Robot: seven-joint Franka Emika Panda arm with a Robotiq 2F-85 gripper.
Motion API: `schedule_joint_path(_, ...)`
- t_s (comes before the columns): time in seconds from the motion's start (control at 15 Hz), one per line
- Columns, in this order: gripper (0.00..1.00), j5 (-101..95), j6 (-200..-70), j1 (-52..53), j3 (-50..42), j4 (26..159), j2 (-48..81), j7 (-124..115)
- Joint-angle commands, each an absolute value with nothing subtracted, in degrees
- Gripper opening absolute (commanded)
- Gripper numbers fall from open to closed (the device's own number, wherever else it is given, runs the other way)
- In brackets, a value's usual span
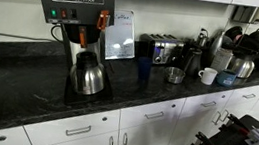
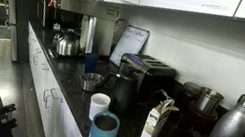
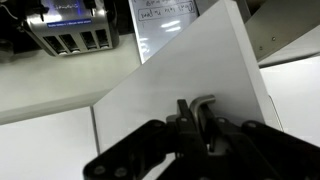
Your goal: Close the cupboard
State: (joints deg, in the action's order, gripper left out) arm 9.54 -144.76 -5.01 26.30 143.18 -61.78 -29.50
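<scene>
**One Door, One Gripper**

In the wrist view, one gripper [image 3: 196, 108] is seen with a metal door handle between its jaws. One white cupboard door [image 3: 190, 65] stands angled just ahead of its tips. One toaster [image 3: 70, 30] is seen beyond, up-left.

In an exterior view, one coffee machine [image 1: 74, 15] is counted.

In an exterior view, one white mug [image 2: 100, 105] and one blue cup [image 2: 103, 133] are counted.

White cupboard door [image 3: 190, 70], plain flat panel, stands open, swung out at an angle, face filling most of the wrist view.
</scene>
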Motion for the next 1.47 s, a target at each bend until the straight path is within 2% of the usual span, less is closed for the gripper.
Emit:
schedule_joint_path(0.0, 0.04, 12.3, -147.0, -6.5, 29.1, 138.5, -50.6, -28.4)
schedule_joint_path(0.07, 0.04, 12.1, -146.4, -6.7, 29.2, 138.4, -50.9, -28.6)
schedule_joint_path(0.13, 0.04, 8.6, -144.3, -4.7, 25.9, 143.3, -62.1, -30.1)
schedule_joint_path(0.2, 0.15, 8.6, -144.3, -4.7, 25.9, 143.3, -62.1, -30.1)
schedule_joint_path(0.73, 0.15, 8.6, -144.2, -4.7, 25.9, 143.3, -62.2, -30.1)
schedule_joint_path(0.8, 0.04, 8.6, -144.4, -4.9, 25.9, 143.4, -62.2, -30.2)
schedule_joint_path(1.4, 0.04, 8.5, -151.5, -7.1, 30.3, 140.8, -56.1, -32.4)
